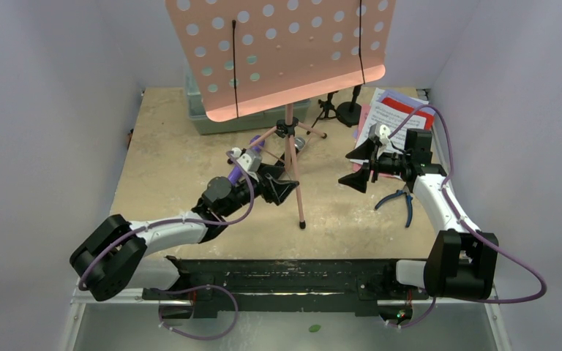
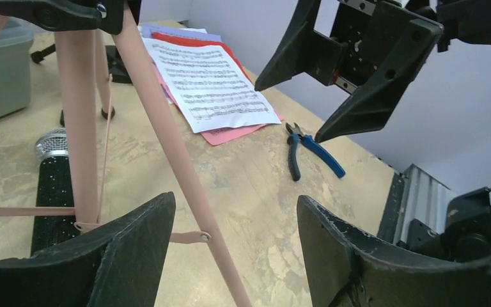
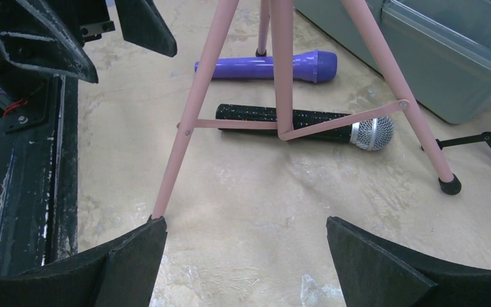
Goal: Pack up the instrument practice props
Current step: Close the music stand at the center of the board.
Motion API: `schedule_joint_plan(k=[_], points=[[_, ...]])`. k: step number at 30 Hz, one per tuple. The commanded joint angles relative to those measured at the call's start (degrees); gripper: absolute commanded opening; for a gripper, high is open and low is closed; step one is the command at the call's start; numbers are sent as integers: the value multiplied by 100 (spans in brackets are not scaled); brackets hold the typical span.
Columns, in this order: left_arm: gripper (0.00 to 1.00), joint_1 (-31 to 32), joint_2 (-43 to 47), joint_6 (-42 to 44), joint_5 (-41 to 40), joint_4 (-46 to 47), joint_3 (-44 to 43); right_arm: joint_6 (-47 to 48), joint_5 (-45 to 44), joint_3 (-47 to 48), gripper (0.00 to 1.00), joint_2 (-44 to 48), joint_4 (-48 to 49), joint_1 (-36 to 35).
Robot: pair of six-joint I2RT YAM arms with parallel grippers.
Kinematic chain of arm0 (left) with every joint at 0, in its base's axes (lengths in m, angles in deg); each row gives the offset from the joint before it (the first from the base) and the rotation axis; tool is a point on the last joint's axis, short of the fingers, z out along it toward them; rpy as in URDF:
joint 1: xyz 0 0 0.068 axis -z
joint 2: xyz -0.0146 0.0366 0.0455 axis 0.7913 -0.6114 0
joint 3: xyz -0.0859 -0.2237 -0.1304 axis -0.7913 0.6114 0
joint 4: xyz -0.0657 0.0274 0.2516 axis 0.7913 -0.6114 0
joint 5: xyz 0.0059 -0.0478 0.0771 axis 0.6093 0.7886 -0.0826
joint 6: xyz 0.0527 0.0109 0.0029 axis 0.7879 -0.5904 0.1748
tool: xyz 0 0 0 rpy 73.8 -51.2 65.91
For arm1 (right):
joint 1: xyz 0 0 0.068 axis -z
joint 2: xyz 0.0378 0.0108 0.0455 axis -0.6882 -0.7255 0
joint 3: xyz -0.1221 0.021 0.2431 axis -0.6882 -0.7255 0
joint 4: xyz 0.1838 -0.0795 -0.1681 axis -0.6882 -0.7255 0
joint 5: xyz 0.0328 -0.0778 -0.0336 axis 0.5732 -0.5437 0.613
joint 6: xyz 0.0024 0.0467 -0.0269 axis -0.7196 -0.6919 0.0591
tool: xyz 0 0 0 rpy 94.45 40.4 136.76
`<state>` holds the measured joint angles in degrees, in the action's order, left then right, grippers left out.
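The pink tripod [image 1: 293, 157] stands mid-table, its perforated pink tray [image 1: 285, 51] high above. My left gripper [image 1: 282, 189] is open; the near tripod leg [image 2: 166, 128] runs between its fingers, close to the left one, ungripped [image 2: 234, 198]. My right gripper [image 1: 358, 167] hangs wide open and empty to the right of the tripod, facing it [image 3: 246, 220]. Under the tripod lie the purple microphone [image 3: 268, 66] and the black silver-headed microphone [image 3: 300, 121]. Red and white sheet-music pages [image 1: 391, 113] lie at the back right. Small black mic mounts [image 1: 327, 108] stand beside them.
A grey-green plastic case [image 1: 212, 117] sits at the back left behind the tripod. Blue-handled pliers [image 1: 402, 201] lie on the table below my right gripper. Walls close in the table on the left, back and right.
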<state>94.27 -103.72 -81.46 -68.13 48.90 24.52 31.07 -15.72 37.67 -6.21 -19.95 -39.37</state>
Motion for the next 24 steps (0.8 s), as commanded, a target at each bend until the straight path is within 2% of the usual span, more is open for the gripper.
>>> schedule_joint_plan(k=[1, 4, 8, 18, 24], points=[[72, 313, -49, 437, -1327, 289, 16, 111, 102, 210, 99, 47, -12, -25], [75, 464, -92, 301, -1895, 179, -49, 113, 102, 211, 99, 48, -12, -25], [75, 651, -155, -64, -2707, -803, -528, 122, 97, 214, 99, 39, -20, -25], [68, 857, -544, -408, -2808, -1058, -838, 122, 111, 212, 99, 32, -21, -25], [66, 913, -864, -450, -2944, -1553, -1320, 131, 106, 212, 99, 30, -23, -25]])
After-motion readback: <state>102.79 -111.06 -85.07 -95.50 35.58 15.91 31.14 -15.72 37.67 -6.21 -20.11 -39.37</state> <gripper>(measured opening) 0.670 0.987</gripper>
